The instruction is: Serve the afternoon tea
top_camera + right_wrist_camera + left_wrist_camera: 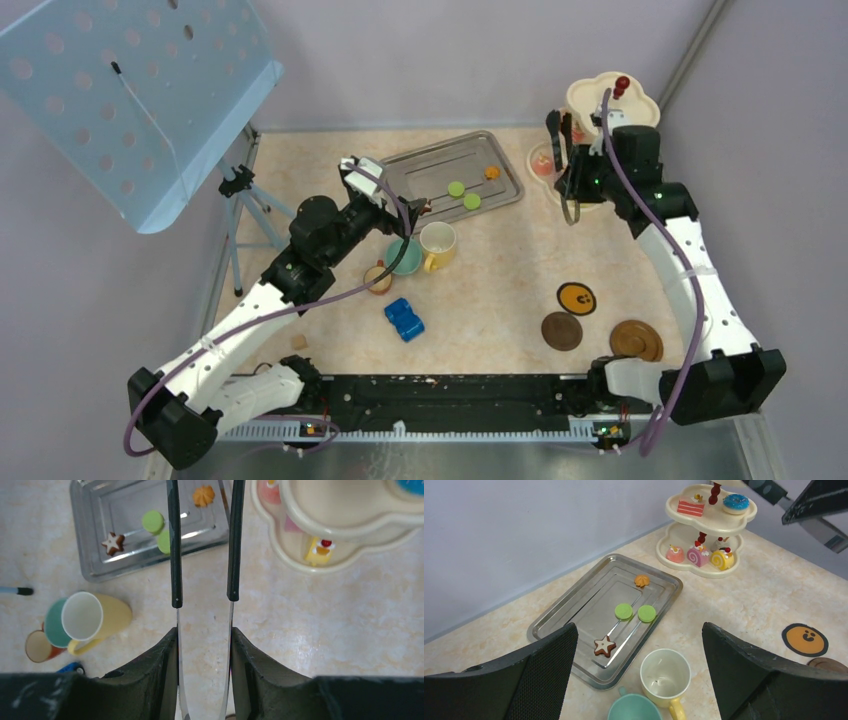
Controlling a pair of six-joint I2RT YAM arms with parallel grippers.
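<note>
Scene: two robot arms working over a beige table (500, 270), w/ toy tea things spread across it.
L gripper (639, 627): hovering high over the metal tray (554, 622); fingers (549, 665) standing wide apart, holding nothing.
R gripper (203, 632): clamping the handle end of black tongs (174, 555), held over the table btwn tray and stand.
Tool state: tong arms running parallel w/ a clear gap, spread, pinching nothing; in the wrist view the tips are running off the top edge.
Stand (711, 527): cream, scalloped, sitting at the far right corner, just beside the tongs.
Cakes on stand: upper tier carrying a red slice (690, 507) and blue donut (736, 502); lower tier carrying a pink cake (675, 554), pink swirl roll (697, 556) and yellow roll (722, 559).
Cakes on tray: two green macarons (623, 611) lying side by side mid-tray, orange cookie (641, 581) toward the far edge, star cookie (604, 645) toward the near edge.
Cups: yellow-and-cream mug (438, 243) standing upright just near of the tray, teal cup (403, 258) touching its left side, brown cup (378, 278) just beside the teal one.
Coasters: brown coasters (561, 331) lying near the right arm's base, orange-face coaster (576, 298) just beyond them, well apart from the cups.
Other: blue toy car (404, 319) sitting near of the cups.
</note>
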